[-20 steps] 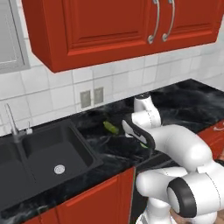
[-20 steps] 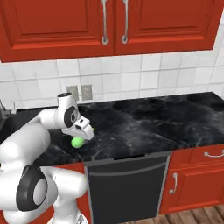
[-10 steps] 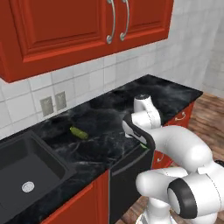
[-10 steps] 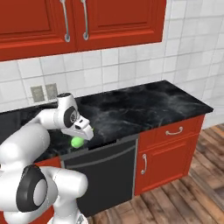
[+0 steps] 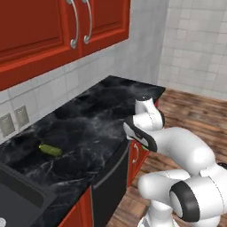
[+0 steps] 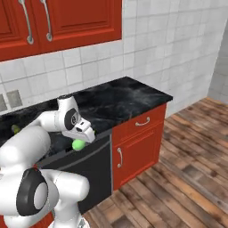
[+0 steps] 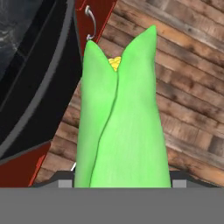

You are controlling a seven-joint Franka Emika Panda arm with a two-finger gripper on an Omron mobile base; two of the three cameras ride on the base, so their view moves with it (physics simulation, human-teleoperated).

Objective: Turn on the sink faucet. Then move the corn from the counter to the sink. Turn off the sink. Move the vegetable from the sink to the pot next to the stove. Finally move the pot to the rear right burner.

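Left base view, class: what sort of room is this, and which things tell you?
Most likely a home kitchen: a black marble counter, red cabinets above it, and a sink corner at lower left.

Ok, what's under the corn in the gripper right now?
In the hand view the corn hangs past the counter edge: below it lie wood floor, a red cabinet door and the dark dishwasher front. The husk covers the floor directly beneath but not the gripper fingertips.

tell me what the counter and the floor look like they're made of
Counter: looks like polished black stone, maybe marble or granite, judging by the pale veining and soft sheen. Floor: looks like brown wood planks, with visible seams and grain streaks; it could equally be a wood-look laminate.
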